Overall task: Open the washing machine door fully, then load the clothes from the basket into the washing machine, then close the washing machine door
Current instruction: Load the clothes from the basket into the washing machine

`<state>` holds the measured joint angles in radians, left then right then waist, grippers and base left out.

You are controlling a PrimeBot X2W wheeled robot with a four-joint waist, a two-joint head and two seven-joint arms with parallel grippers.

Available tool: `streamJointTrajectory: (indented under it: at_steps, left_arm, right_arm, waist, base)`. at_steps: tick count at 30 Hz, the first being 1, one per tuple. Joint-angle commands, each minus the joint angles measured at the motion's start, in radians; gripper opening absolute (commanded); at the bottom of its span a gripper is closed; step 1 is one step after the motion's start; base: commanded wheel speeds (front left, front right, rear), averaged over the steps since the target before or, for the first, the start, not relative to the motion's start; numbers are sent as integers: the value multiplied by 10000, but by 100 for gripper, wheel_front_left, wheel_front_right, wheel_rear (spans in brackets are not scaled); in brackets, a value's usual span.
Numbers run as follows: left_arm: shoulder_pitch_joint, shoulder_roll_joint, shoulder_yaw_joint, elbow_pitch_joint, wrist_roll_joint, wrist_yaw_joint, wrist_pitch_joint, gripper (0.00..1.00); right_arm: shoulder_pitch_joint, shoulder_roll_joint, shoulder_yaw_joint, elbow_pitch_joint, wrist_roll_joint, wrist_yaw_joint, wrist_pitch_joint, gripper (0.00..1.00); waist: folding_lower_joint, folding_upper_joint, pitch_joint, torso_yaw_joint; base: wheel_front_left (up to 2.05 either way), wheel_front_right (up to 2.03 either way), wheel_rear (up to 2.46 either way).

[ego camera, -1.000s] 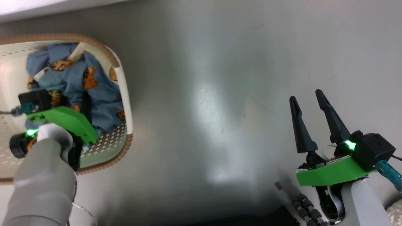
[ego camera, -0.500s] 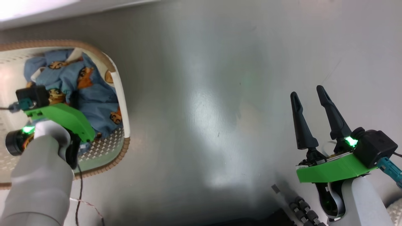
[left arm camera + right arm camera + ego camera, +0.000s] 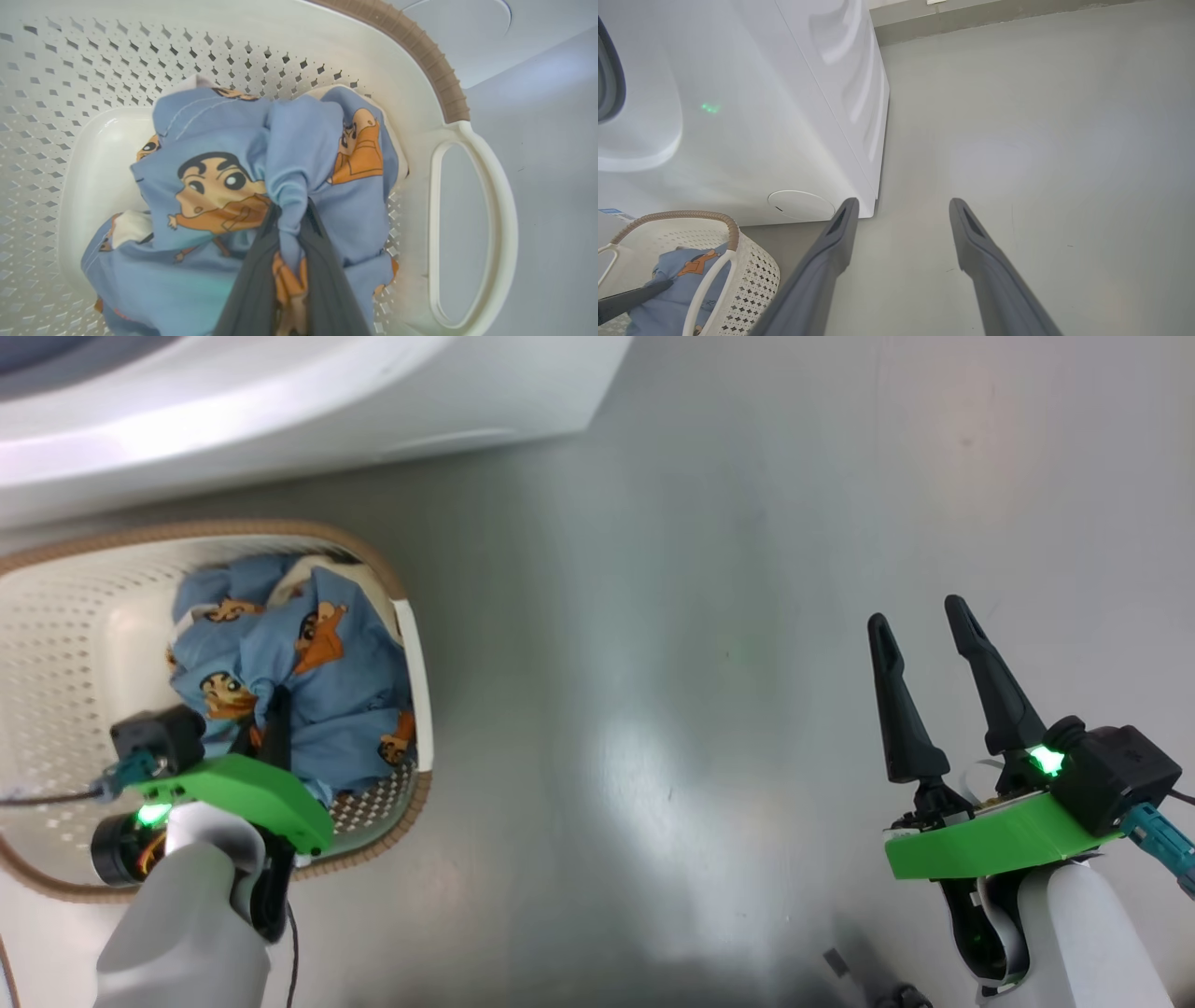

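**Clothes** [image 3: 317, 672]. We list one bundle of light blue fabric printed with orange-brown cartoon figures, with a bit of cream cloth at its edge. It sits bunched in the right-hand end of the basket [image 3: 215, 527], close against the wall by the white handle [image 3: 416, 681].

**Basket.** Cream plastic with perforated sides and a brown braided rim. We place it on the grey floor [image 3: 709, 663], just in front of the washer [image 3: 280, 401], near the low part of its front.

**Left gripper** [image 3: 292, 212]. We find it reaching down into the basket, its two dark fingers closed tight on a gathered fold of the clothes. In the left wrist view the fold is squeezed into a narrow rope between them, and the cloth fans out beyond the pinch. We cannot tell whether the bundle is clear of the basket bottom.

**Right gripper** [image 3: 917, 616]. Its fingers are spread wide with nothing between them. It hangs over bare floor on the robot's right, well apart from the basket.

**Washer.** White. The right wrist view gives us its front corner, a round white cap [image 3: 801, 205] low on the front, and a blue label [image 3: 612, 213] just above the basket rim. A dark curved edge [image 3: 609, 70] shows at that view's left border; we cannot tell what part it is.
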<state>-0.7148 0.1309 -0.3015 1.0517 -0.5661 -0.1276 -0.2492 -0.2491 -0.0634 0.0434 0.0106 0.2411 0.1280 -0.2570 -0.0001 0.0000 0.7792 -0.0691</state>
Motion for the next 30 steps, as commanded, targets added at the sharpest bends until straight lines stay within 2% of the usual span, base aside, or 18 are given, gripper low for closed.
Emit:
streamJointTrajectory:
  at_steps: [1, 10, 21, 30]
  left_arm:
    - [603, 487, 178, -431, -190, -29, -116, 0]
    - [1877, 522, 985, -2978, 153, -30, -124, 0]
    - [3785, -67, 2369, -5642, 1014, -30, -125, 0]
    - [5157, -459, 3002, -7453, 1555, -30, -125, 0]
  right_arm:
    - [360, -10, 208, -153, 25, 27, -47, 100]
    - [473, -119, 141, -82, 34, 27, -47, 100]
    - [643, -190, 117, 28, 42, 27, -47, 100]
    - [965, -148, 189, 120, 43, 27, -47, 100]
  waist:
    - [1, 0, -517, 215]
    - [1, 0, -1350, 502]
    - [1, 0, -2842, 751]
    - [1, 0, -4118, 888]
  base:
    - [0, 0, 0]
    - [0, 0, 0]
    - [0, 0, 0]
    - [0, 0, 0]
